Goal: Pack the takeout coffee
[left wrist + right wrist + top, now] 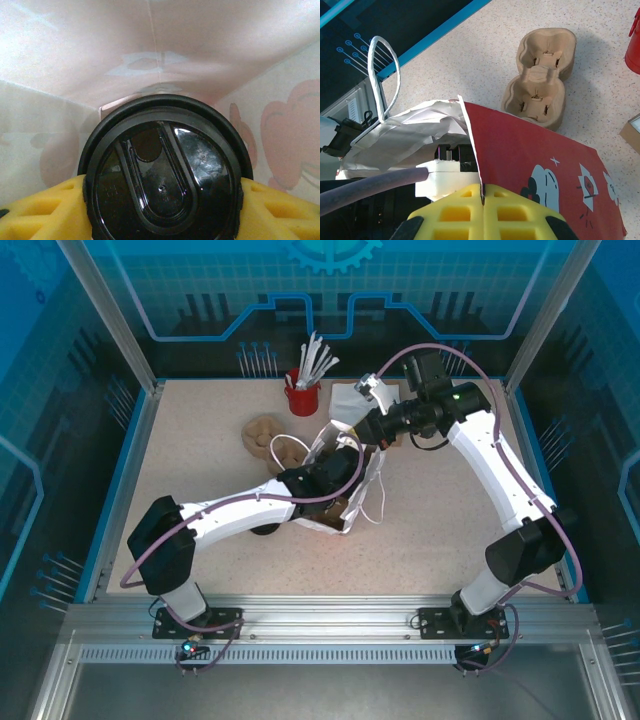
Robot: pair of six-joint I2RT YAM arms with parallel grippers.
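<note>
The takeout coffee (162, 170) shows its round black lid from above; its wall is hidden. My left gripper (162, 214) grips it, a yellow finger (45, 212) pressed on either side of the lid. Cup and gripper are inside the paper bag (150, 40), whose pale walls surround them. In the top view the left gripper (335, 478) reaches into the bag (368, 480) at mid-table. My right gripper (483, 200) is shut on the upper edge of the bag's red printed wall (535, 155), holding the mouth open, and it stands at the bag's far side (368, 428).
A brown pulp cup carrier (265, 435) (540, 75) lies left of the bag. A red cup of white sticks (302, 395) and a white napkin pile (350, 395) sit at the back. The bag's white rope handle (382, 75) sticks up.
</note>
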